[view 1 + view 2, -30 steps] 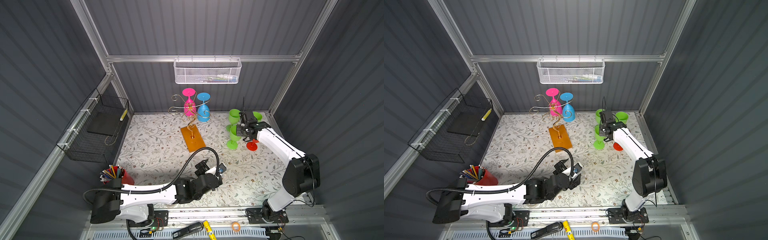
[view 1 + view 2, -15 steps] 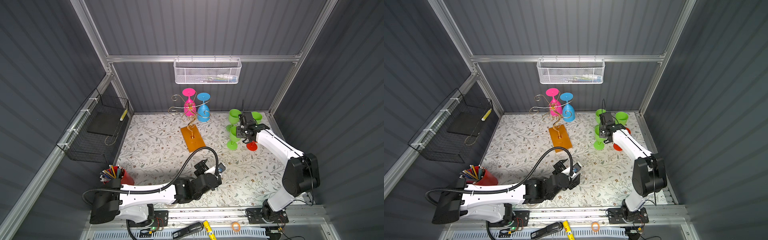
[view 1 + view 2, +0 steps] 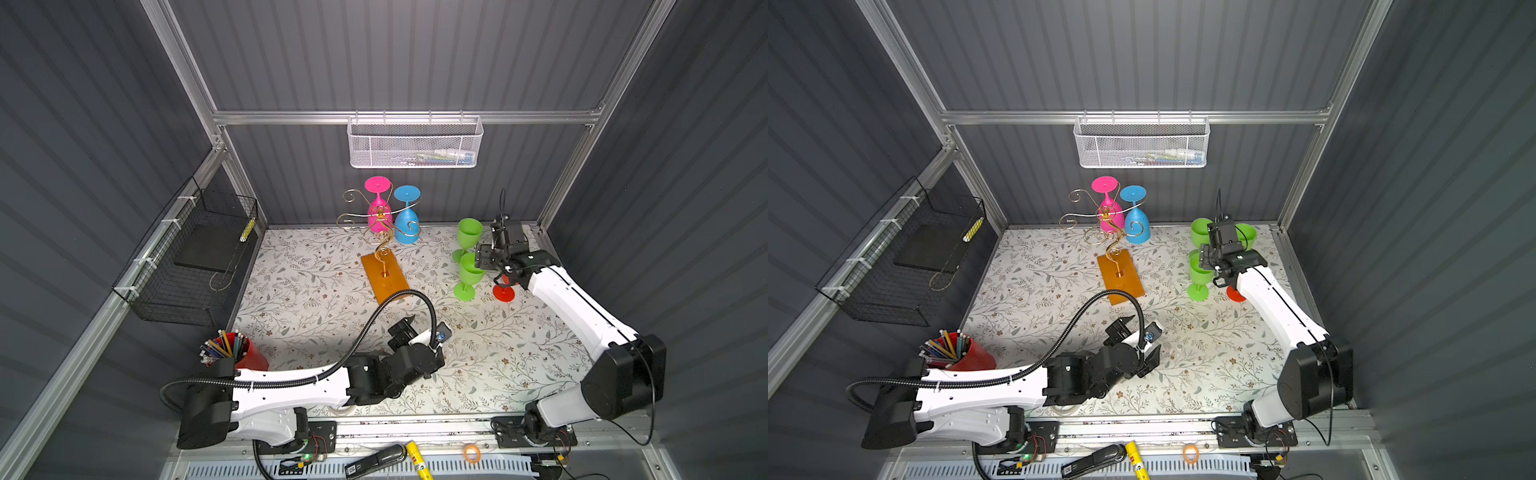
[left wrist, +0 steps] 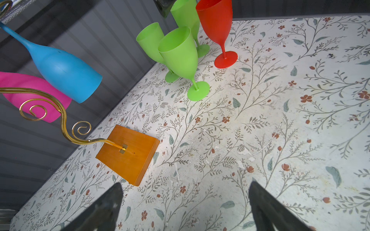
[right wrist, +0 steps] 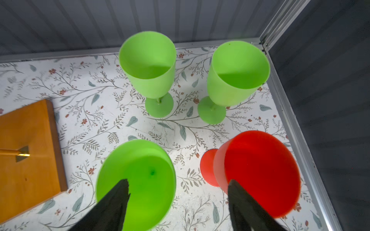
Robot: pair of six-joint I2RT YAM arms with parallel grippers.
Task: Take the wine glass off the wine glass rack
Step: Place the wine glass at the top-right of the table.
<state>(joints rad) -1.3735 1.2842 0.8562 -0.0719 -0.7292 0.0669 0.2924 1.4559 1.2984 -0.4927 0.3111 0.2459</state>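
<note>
The wine glass rack (image 3: 384, 272), gold wire on an orange wooden base, stands at the back middle of the table. A pink wine glass (image 3: 377, 208) and a blue wine glass (image 3: 406, 222) hang upside down from its arms. My right gripper (image 5: 178, 186) is open and holds nothing. It hovers over the gap between an upright green glass (image 5: 140, 176) and an upright red glass (image 5: 258, 172). In both top views it is at the back right (image 3: 488, 259). My left gripper (image 4: 185, 186) is open and empty, low over the table's front middle (image 3: 420, 329), facing the rack's base (image 4: 128, 152).
Two more green glasses (image 5: 148, 60) (image 5: 238, 70) stand behind the right gripper, near the back right corner. A white mesh basket (image 3: 415, 143) hangs on the back wall and a black wire basket (image 3: 195, 257) on the left wall. A red pencil cup (image 3: 239, 353) stands front left.
My right gripper has shifted a little to the right above the red and green glasses. The left arm has not moved.
</note>
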